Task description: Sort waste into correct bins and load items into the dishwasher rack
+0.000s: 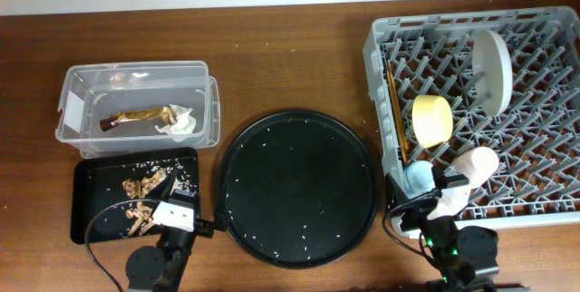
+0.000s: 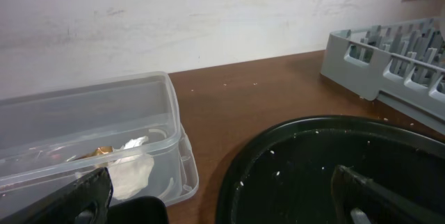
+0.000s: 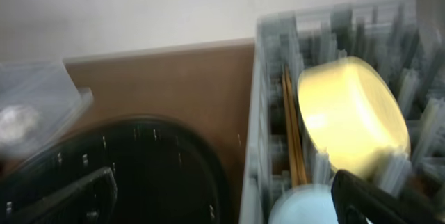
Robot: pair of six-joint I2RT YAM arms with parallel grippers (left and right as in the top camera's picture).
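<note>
Yellow bowl (image 1: 432, 120), pale plate (image 1: 492, 72) and chopsticks (image 1: 395, 102) are held in the dishwasher rack (image 1: 373, 56); jaws of left gripper (image 2: 219, 182) and right gripper (image 3: 226, 179) are spread (both widely).

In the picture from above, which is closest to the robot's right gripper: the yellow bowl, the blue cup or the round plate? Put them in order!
From the right gripper:
1. light blue cup, just ahead, at the rack near left corner.
2. yellow bowl, farther up the left side.
3. plate, standing on edge toward the back.
</note>
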